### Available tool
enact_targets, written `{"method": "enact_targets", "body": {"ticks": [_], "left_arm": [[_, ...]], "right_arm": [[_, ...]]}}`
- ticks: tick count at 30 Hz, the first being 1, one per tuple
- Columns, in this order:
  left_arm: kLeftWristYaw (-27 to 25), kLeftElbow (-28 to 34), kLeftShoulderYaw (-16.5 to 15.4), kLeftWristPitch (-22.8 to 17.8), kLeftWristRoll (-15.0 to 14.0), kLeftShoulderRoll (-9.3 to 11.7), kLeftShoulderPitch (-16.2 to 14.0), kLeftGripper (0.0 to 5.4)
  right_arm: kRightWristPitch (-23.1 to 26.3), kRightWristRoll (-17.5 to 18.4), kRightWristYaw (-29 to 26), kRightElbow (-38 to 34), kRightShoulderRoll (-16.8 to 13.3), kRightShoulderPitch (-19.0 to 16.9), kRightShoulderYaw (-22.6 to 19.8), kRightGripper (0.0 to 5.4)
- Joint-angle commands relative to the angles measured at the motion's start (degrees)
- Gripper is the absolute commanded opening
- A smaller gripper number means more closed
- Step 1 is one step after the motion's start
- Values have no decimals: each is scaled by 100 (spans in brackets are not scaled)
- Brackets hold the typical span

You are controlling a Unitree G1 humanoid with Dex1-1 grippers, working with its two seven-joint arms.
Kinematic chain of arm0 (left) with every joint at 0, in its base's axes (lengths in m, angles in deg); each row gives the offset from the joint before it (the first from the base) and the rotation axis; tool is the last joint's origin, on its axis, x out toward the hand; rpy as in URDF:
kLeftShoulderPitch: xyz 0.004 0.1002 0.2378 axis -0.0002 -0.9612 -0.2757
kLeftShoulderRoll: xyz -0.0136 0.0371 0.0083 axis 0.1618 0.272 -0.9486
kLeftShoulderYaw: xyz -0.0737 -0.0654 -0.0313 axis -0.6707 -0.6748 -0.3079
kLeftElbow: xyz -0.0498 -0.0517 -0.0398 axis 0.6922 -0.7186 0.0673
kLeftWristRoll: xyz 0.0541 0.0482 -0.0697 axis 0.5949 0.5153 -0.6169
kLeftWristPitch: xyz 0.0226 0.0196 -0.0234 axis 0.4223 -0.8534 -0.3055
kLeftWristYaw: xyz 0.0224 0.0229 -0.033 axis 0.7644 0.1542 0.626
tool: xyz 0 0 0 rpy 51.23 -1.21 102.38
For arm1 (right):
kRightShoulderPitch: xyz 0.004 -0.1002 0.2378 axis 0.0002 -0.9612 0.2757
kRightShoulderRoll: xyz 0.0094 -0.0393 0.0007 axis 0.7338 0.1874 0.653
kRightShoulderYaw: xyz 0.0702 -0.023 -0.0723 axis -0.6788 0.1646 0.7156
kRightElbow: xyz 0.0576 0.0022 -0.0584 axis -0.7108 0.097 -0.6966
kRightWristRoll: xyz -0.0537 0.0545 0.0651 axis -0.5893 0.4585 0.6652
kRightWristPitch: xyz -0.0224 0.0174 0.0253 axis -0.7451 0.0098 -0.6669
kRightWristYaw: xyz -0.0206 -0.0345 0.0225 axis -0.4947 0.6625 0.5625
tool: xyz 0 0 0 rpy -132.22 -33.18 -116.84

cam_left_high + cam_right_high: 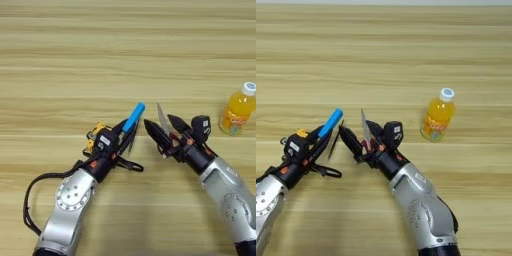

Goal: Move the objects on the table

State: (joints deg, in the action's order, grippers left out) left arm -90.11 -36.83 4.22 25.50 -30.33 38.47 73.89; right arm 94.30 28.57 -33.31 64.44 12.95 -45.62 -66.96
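So, a small flat blue bar point(134, 117) is clamped between the two black fingers of the left gripper point(128, 131), sticking out toward about 1 o'clock from the fingertips, lifted off the wide light-wood table point(125, 55). The silver scissors with red handles point(163, 122) are between the open fingers of the right gripper point(161, 131), blade pointed up toward 12 o'clock, with only a bit of red seen down between the fingers. The two grippers are parked near each other around the middle of the table, tips almost facing. The small orange-drink bottle with a white cap point(239, 111) is left standing upright on the wood, off at roughly 2 o'clock from the right gripper, well apart from everything else.
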Motion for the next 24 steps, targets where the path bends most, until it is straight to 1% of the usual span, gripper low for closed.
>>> {"method": "enact_targets", "body": {"ticks": [1, 5, 14, 24], "left_arm": [[-27, 62, 68, 82, 46, -8, -16, 72], [-70, 94, 166, 90, 32, -17, -36, 72], [-334, 193, 418, 289, -41, 19, -110, 72], [-495, 175, 549, 395, -74, 11, -143, 72]], "right_arm": [[492, 469, -112, -183, 17, -16, -86, 540], [703, 642, -108, -165, 43, -2, -149, 540], [843, 658, -83, -141, 103, 23, -234, 540], [959, 728, -69, -79, 167, 69, -301, 540]]}}
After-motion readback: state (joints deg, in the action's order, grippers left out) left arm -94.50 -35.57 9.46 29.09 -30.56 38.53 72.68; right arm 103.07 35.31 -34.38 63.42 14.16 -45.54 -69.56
